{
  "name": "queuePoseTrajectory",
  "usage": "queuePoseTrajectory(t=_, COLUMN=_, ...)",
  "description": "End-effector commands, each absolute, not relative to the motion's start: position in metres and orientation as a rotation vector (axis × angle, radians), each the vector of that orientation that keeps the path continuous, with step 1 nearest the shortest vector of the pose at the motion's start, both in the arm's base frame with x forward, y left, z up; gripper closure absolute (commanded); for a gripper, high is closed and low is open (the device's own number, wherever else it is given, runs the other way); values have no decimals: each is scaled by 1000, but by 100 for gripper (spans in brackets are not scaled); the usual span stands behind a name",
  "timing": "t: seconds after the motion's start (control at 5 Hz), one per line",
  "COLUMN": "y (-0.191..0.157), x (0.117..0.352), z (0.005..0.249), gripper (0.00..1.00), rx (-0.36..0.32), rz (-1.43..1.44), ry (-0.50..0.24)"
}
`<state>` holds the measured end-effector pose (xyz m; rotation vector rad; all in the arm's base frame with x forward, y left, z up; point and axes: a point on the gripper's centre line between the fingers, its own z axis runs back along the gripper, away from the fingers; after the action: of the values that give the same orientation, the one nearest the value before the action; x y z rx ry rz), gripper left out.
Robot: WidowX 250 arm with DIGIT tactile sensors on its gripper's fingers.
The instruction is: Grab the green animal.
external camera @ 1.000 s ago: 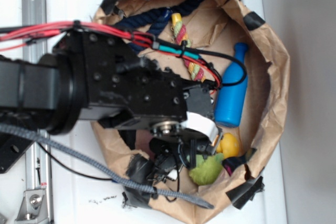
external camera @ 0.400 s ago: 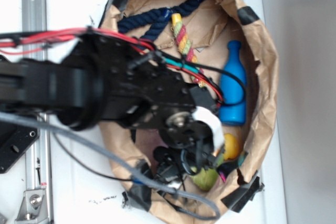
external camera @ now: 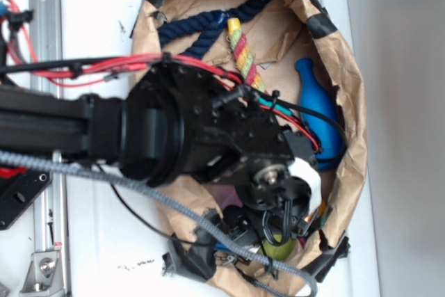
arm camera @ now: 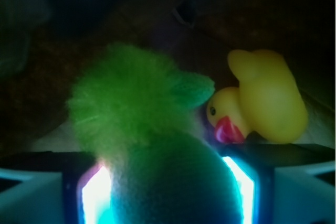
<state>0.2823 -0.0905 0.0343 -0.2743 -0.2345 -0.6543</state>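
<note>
The gripper point(external camera: 281, 231) is reaching into the near-right corner of the paper bag point(external camera: 354, 102), its fingers point(arm camera: 47, 195) sitting either side of the green animal point(arm camera: 147, 129); firm grip unclear. A duck point(arm camera: 262, 100) is lying just right.

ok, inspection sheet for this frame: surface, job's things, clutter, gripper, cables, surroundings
Surface: crumpled brown paper bin, black tape patches on its rim, sitting on a white table.
Job's things: green animal, fuzzy, its lower body between the gripper's lit pads; exterior view shows only a sliver.
Clutter: yellow duck just right of the animal; blue bottle, striped rope, navy rope.
Gripper: gripper straddling the animal; contact cannot be judged.
Cables: red and black wires along the arm; grey braided cable across the bin.
Surroundings: metal rail at left.
</note>
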Motion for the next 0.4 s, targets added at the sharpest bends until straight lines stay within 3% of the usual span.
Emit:
queuePoseTrajectory(t=0.0, y=-32, x=275, z=101, gripper=100, rx=-40, rz=-380, ry=-270)
queuePoseTrajectory(t=0.2, y=15, x=265, z=150, gripper=100, rx=15, rz=-136, ry=-179)
